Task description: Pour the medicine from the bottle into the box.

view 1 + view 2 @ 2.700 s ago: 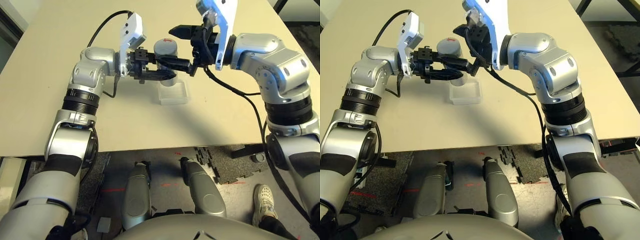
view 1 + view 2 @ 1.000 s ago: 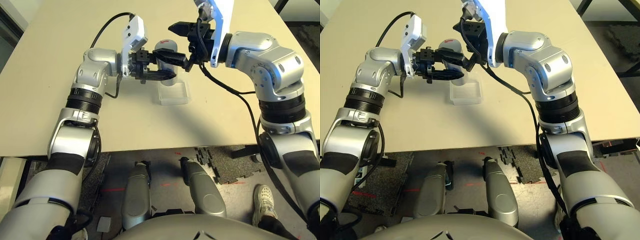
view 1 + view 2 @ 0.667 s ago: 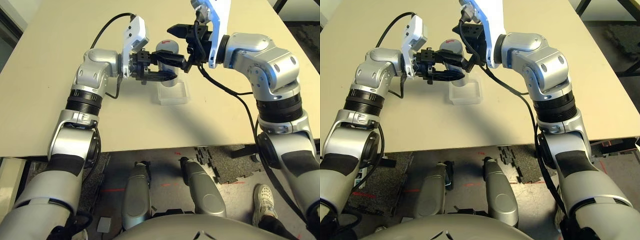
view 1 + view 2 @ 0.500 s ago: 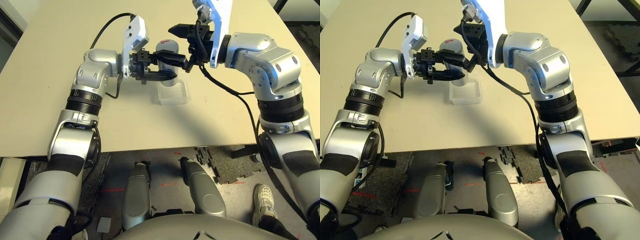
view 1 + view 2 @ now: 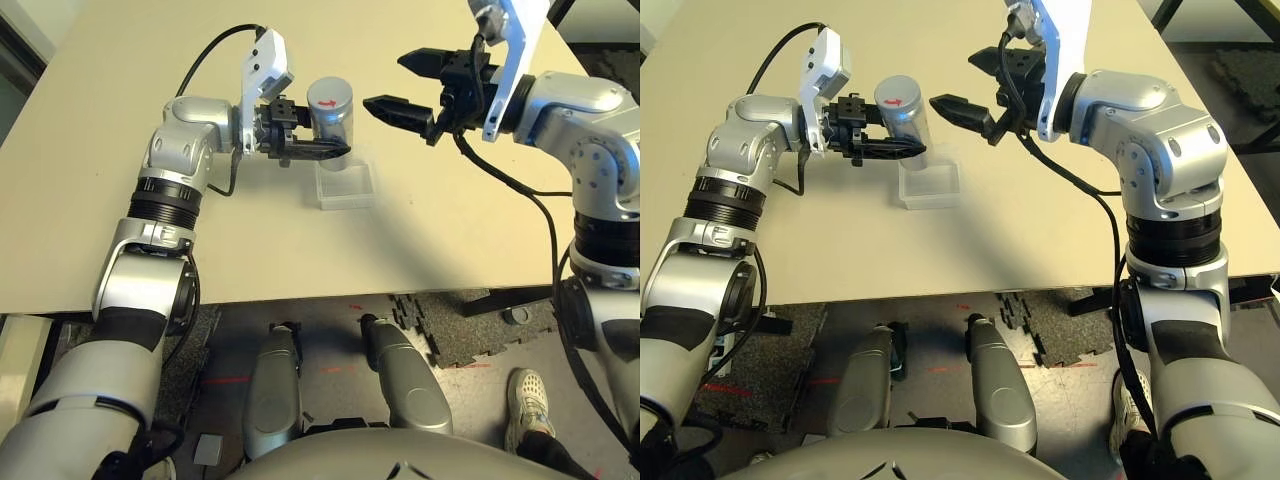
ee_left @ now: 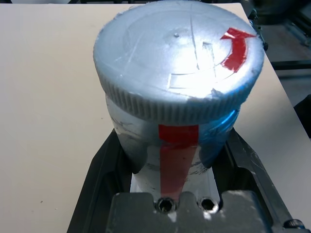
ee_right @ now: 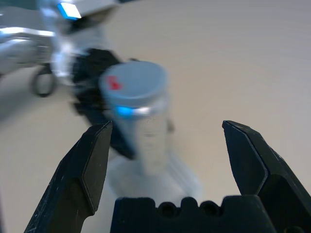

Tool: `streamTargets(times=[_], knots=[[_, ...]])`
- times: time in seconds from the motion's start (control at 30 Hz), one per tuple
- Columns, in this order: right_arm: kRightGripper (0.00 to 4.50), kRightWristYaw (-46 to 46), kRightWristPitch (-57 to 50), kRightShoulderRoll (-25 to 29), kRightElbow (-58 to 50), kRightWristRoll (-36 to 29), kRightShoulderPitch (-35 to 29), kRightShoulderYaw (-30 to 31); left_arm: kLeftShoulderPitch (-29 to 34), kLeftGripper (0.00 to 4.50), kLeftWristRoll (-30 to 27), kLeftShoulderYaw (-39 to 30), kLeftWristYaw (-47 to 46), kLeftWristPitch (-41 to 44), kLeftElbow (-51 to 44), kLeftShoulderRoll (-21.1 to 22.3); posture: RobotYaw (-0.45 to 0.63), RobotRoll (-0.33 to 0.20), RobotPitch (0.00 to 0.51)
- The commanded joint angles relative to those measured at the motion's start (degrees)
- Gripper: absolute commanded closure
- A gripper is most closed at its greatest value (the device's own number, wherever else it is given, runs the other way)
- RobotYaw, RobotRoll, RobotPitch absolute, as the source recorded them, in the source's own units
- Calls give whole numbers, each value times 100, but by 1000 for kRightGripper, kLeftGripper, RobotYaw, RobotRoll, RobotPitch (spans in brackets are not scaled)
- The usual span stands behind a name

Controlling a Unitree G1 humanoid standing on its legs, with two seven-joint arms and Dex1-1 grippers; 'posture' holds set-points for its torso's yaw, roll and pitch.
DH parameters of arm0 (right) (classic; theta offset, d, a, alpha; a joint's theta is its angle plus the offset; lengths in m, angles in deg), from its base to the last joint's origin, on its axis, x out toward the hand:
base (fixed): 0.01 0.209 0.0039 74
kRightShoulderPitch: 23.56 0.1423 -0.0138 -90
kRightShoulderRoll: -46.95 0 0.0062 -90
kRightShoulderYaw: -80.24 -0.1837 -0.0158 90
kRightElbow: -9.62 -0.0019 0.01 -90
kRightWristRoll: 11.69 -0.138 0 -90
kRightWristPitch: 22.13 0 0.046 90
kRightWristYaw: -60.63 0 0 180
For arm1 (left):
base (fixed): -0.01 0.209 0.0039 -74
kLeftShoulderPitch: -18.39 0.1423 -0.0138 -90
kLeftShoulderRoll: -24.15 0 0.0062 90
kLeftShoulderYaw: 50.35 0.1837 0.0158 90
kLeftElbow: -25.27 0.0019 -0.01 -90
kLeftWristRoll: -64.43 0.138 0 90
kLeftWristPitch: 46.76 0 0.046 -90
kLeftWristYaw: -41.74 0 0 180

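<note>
The silvery-grey bottle [image 5: 329, 112] stands upright in the air just above the far edge of the clear box [image 5: 345, 186], which rests on the table. Its grey cap [image 6: 180, 63] with a red arrow mark is on. My left gripper [image 5: 312, 138] is shut on the bottle's body, below the cap. My right gripper [image 5: 388, 82] hangs open to the right of the bottle, level with the cap and apart from it; in the right wrist view the bottle [image 7: 138, 97] lies ahead between the spread fingers [image 7: 95, 162]. The medicine is hidden.
The beige table [image 5: 120, 230] spreads wide to the left and in front of the box. Its front edge [image 5: 300, 292] runs below the arms, with dark floor mats [image 5: 440, 330] beyond it.
My right gripper, which stood around the bottle's cap, has drawn back to the right and stays open. The bottle with its cap remains in my left gripper.
</note>
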Motion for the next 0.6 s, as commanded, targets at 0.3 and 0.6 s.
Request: streamTargets(times=[0.3,0.6], knots=[[0,195,513,-532,420,272,486,523,-63,2061,63,15,102,-174,162,-26,-80,0,195],[0,66,1134,-847,1120,838,825,962,-68,2061,79,40,128,-241,225,-77,-69,0,193]])
